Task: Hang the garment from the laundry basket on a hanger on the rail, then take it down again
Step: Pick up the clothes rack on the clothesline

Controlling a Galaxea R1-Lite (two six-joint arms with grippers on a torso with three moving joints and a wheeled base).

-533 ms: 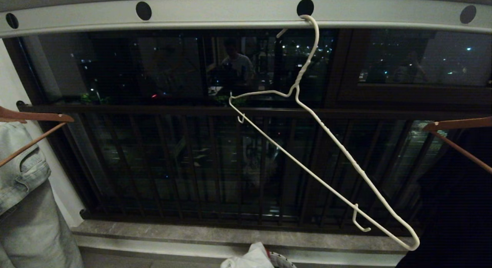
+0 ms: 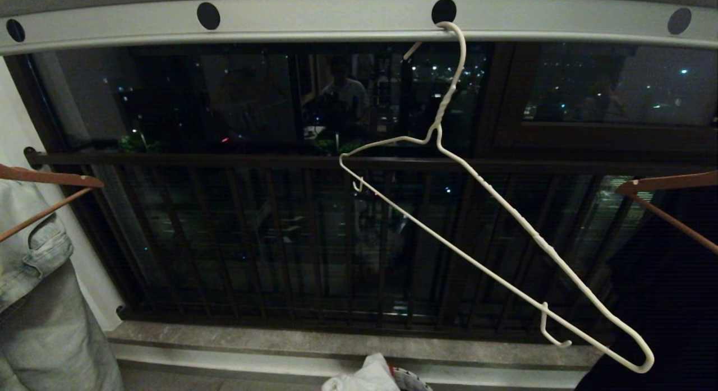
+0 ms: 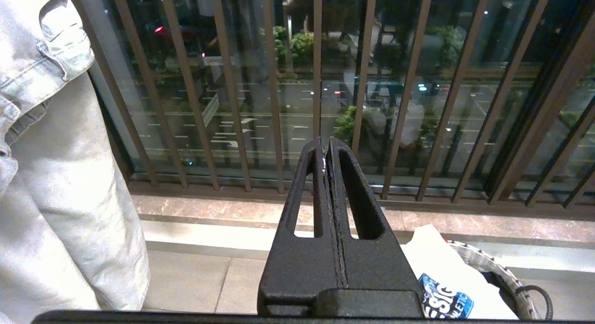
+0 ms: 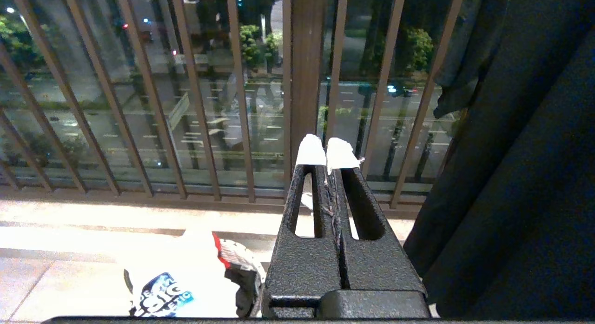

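Both claws are clenched on nothing: the left gripper (image 3: 327,149) and right gripper (image 4: 328,153) point at the window bars. Below and between them the T-shirt (image 3: 446,277) lies in the basket (image 3: 488,263). High above, the empty hanger (image 2: 493,211) hangs tilted from the rail (image 2: 336,18).

the rail (image 2: 336,22), a pale grey flat bar with black round holes, runs across the top. the hanger (image 2: 505,217), thin cream-white wire, hooks into one hole and hangs empty, tilted steeply with its right end low. the garment (image 3: 446,273), white with a blue logo, lies bunched in the laundry basket (image 3: 492,268) on the floor below.
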